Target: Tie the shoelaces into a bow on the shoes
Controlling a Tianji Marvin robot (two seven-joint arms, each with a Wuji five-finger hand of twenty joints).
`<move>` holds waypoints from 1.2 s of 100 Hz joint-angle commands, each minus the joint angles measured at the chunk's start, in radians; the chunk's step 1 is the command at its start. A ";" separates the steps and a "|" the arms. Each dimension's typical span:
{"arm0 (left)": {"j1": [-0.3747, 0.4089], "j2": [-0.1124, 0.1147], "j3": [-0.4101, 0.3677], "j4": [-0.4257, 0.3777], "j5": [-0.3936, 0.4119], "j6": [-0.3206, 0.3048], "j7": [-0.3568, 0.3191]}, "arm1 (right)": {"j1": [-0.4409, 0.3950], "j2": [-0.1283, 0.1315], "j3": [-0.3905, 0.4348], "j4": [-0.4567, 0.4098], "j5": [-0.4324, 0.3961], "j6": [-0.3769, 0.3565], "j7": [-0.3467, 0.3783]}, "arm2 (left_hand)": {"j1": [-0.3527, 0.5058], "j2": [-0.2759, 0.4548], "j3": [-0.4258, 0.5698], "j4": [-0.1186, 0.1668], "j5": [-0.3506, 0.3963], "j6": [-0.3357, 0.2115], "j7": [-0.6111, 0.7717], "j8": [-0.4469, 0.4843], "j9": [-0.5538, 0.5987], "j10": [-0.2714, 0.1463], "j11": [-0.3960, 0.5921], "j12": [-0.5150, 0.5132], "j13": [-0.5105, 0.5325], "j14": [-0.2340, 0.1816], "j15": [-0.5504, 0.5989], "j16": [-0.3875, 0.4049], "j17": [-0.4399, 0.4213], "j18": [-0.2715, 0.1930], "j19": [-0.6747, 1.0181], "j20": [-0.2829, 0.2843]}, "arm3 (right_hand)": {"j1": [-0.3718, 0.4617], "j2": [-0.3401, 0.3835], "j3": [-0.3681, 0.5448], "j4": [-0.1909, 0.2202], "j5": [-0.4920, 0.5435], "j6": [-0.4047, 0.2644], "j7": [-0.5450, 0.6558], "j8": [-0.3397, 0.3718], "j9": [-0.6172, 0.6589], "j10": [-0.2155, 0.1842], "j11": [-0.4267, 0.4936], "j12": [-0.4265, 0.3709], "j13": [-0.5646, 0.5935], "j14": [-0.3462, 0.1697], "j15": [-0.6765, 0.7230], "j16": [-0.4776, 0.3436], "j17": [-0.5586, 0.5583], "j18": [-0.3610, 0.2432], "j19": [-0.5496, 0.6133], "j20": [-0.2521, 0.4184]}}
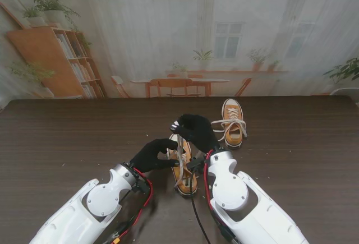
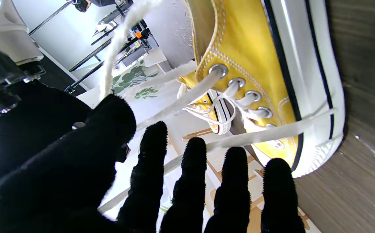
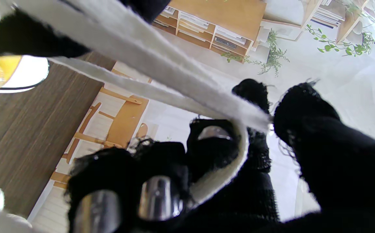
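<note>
Currently we work the near yellow canvas sneaker (image 1: 184, 172), mid-tabletop toward our edge. Our right black-gloved hand (image 1: 195, 131) pinches its flat white lace (image 3: 161, 69) as a loop; our left black-gloved hand (image 1: 150, 154) holds the other strand, part-closed. Next, probably: wrap the other strand around.

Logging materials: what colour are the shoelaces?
White shoelaces, clearest in the right wrist view.

Near shoe (image 1: 184, 171) between both arms, second shoe (image 1: 233, 122) farther from me, to its right.
</note>
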 commanded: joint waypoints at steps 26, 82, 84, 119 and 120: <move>-0.006 0.041 -0.016 -0.023 -0.120 -0.004 -0.229 | -0.011 0.008 0.008 -0.012 0.003 0.005 0.025 | 0.066 0.033 -0.053 -0.026 0.022 -0.022 0.118 0.028 -0.059 -0.006 -0.008 0.021 -0.062 -0.018 -0.023 0.017 -0.053 -0.036 -0.058 0.021 | 0.006 -0.016 0.040 -0.005 -0.032 -0.034 0.021 -0.011 -0.010 -0.009 0.021 -0.011 0.015 0.002 0.017 -0.011 0.019 -0.028 0.282 -0.008; 0.018 0.041 -0.055 -0.047 -0.125 0.075 -0.242 | 0.002 0.007 0.012 -0.009 0.039 0.023 0.044 | -0.037 0.131 -0.294 -0.014 -0.125 -0.066 0.548 0.366 -0.082 0.021 0.009 0.056 -0.066 -0.004 -0.008 0.034 -0.047 -0.034 -0.046 0.054 | 0.001 -0.013 0.042 -0.007 -0.033 -0.034 0.023 -0.010 -0.010 -0.009 0.023 -0.011 0.015 0.002 0.020 -0.011 0.020 -0.029 0.285 -0.009; 0.017 0.041 -0.055 -0.048 -0.124 0.081 -0.241 | 0.004 0.007 0.013 -0.009 0.052 0.025 0.050 | -0.039 0.138 -0.300 -0.013 -0.124 -0.065 0.545 0.368 -0.082 0.021 0.009 0.056 -0.065 -0.004 -0.007 0.034 -0.046 -0.034 -0.045 0.054 | 0.001 -0.014 0.042 -0.007 -0.033 -0.034 0.023 -0.010 -0.008 -0.008 0.024 -0.010 0.015 0.000 0.025 -0.009 0.022 -0.032 0.288 -0.006; -0.012 0.048 -0.038 -0.041 -0.140 0.102 -0.288 | 0.027 0.011 0.066 -0.007 0.375 0.050 0.198 | -0.058 0.186 -0.299 0.018 -0.107 -0.006 0.310 0.261 -0.093 0.020 -0.019 0.042 -0.077 -0.007 -0.018 0.033 -0.059 -0.040 -0.047 0.049 | 0.004 -0.016 0.042 -0.006 -0.032 -0.033 0.031 0.002 -0.008 -0.003 0.036 -0.003 0.015 -0.022 0.053 0.002 0.028 -0.044 0.288 0.048; -0.013 0.048 -0.037 -0.040 -0.139 0.101 -0.288 | 0.028 0.011 0.067 -0.006 0.381 0.050 0.201 | -0.057 0.184 -0.300 0.015 -0.107 -0.008 0.318 0.267 -0.091 0.020 -0.019 0.042 -0.075 -0.006 -0.018 0.033 -0.057 -0.039 -0.046 0.049 | 0.004 -0.016 0.042 -0.006 -0.032 -0.033 0.031 0.003 -0.008 -0.003 0.036 -0.003 0.015 -0.022 0.053 0.002 0.028 -0.044 0.288 0.048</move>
